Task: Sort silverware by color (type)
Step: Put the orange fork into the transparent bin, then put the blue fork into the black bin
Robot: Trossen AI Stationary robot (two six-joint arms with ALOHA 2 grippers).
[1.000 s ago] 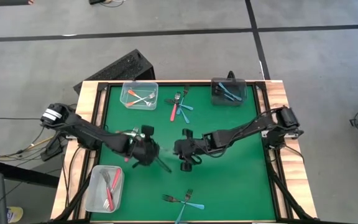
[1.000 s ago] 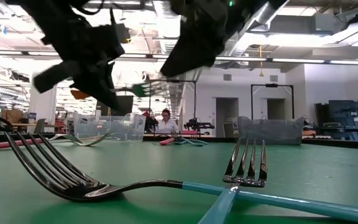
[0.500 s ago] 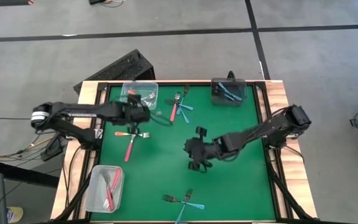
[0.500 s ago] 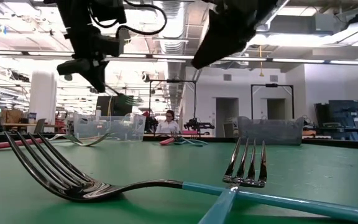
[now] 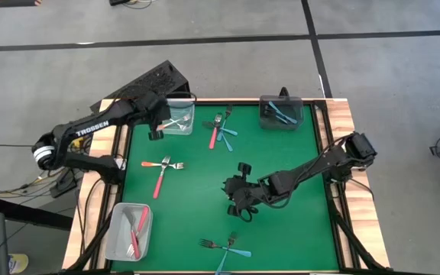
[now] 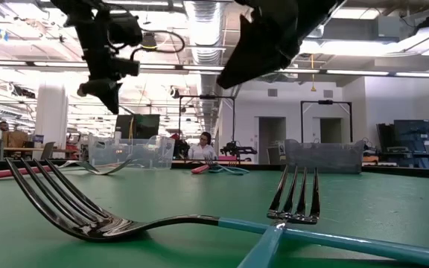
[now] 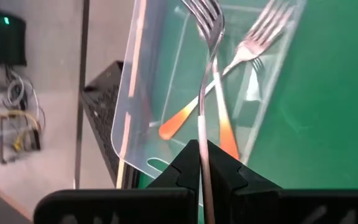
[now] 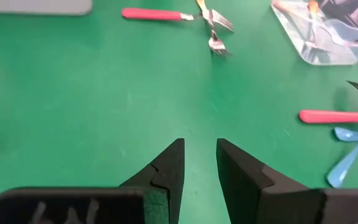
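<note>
Since half a second ago, the left gripper [image 5: 157, 122] has swung from over the green mat to the far-left corner of the table, and it now hangs just beside the clear bin [image 5: 173, 117]. Its fingers are clamped on a fork [image 7: 206, 74] (the metal stem and tines show, and part of the pale pink-orange handle), whose tines point over the bin. Two orange-handled forks [image 7: 219, 102] lie crossed inside that bin. The right gripper [image 5: 239, 200] has shifted a little toward the near side of the mat and sits low over bare green, fingers apart and holding nothing. A red fork and an orange one [image 5: 160, 170] lie crossed on the mat's left side. More forks lie mixed near the far edge [image 5: 220, 128] and the near edge [image 5: 225, 246]. Blue forks sit in the dark bin [image 5: 281, 112], red ones in the near-left clear bin [image 5: 128, 229].
</note>
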